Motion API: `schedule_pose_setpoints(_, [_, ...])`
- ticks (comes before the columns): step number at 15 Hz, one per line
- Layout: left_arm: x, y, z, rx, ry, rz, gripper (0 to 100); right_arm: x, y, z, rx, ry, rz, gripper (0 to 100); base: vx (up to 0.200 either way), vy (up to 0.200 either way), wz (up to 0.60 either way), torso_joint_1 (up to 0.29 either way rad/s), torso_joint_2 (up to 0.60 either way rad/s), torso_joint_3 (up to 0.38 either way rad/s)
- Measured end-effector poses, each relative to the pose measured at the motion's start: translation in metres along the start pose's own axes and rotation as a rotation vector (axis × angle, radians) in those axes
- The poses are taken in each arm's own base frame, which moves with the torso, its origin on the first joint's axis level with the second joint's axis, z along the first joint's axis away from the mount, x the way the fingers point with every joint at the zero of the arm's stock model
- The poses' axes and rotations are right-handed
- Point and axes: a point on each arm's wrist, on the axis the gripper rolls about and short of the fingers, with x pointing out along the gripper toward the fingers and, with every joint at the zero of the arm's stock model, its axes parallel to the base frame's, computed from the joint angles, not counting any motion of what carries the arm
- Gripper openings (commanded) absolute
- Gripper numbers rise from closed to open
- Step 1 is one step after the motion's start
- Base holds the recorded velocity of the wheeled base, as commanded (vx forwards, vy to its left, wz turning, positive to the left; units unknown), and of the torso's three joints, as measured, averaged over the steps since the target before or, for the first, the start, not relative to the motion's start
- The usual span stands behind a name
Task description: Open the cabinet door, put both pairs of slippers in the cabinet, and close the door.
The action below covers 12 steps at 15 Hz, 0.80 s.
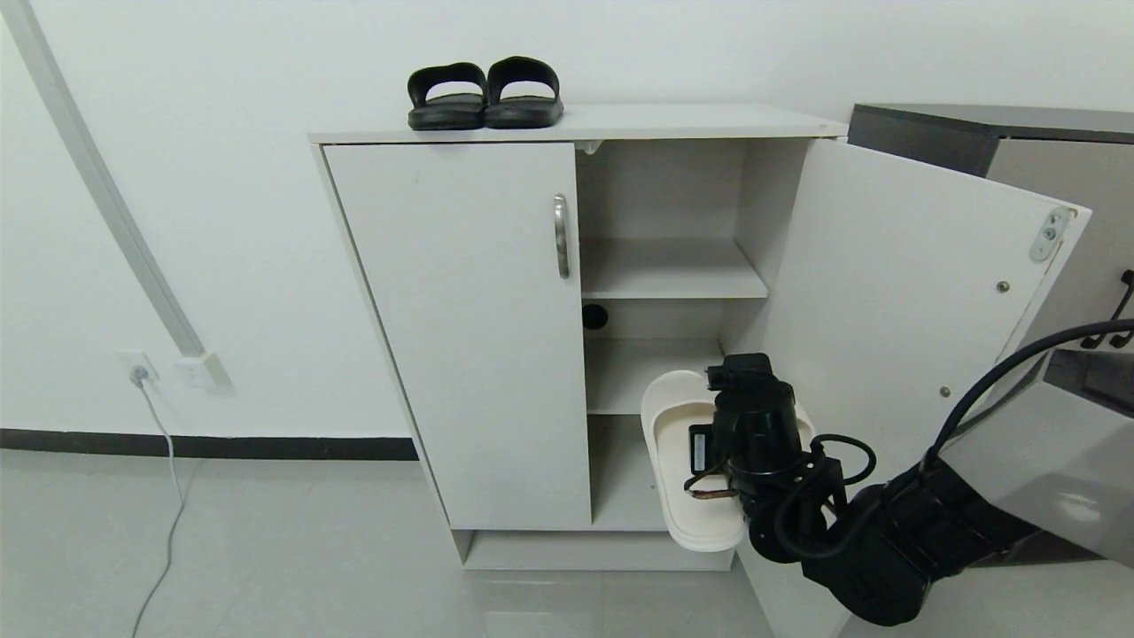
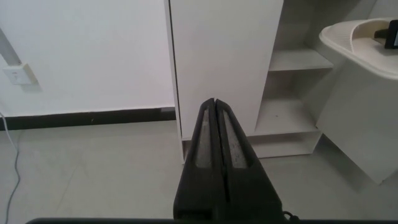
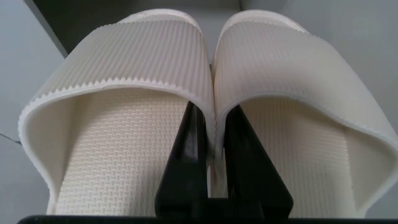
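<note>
The white cabinet has its right door swung open and its left door closed. A pair of black slippers rests on the cabinet top. My right gripper is shut on the pair of white slippers, pinching their two inner edges together. In the head view the white slippers hang in front of the open compartment, level with the lower shelves. My left gripper is shut with nothing in it, low above the floor, facing the cabinet.
Inside the open half are an upper shelf, a middle shelf and a bottom shelf. A grey cabinet stands to the right behind the open door. A wall socket with a cord is at the left.
</note>
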Motion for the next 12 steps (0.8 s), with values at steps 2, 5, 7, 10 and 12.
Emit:
schedule_pose_setpoints(2, [0.000,0.000,0.000,0.000,0.000,0.000,0,0.003,-0.005,0.001,0.002,0.003,-0.005,0,0.000,0.000,0.00,0.000,0.00,0.000])
schedule_pose_setpoints(5, [0.000,0.000,0.000,-0.002,0.000,0.000,0,0.007,-0.011,0.002,0.005,0.006,-0.023,0,0.000,0.000,0.00,0.000,0.00,0.000])
schedule_pose_setpoints(7, [0.000,0.000,0.000,-0.003,0.000,0.000,0,0.010,-0.014,0.002,0.008,0.008,-0.026,0,0.000,0.000,0.00,0.000,0.00,0.000])
schedule_pose_setpoints(10, [0.000,0.000,0.000,-0.002,0.000,0.000,0,0.010,-0.016,0.001,0.006,0.012,-0.026,0,0.000,0.000,0.00,0.000,0.00,0.000])
schedule_pose_setpoints(12, [0.000,0.000,0.000,-0.002,-0.001,0.000,0,0.010,-0.016,0.001,0.006,0.012,-0.026,0,0.000,0.000,0.00,0.000,0.00,0.000])
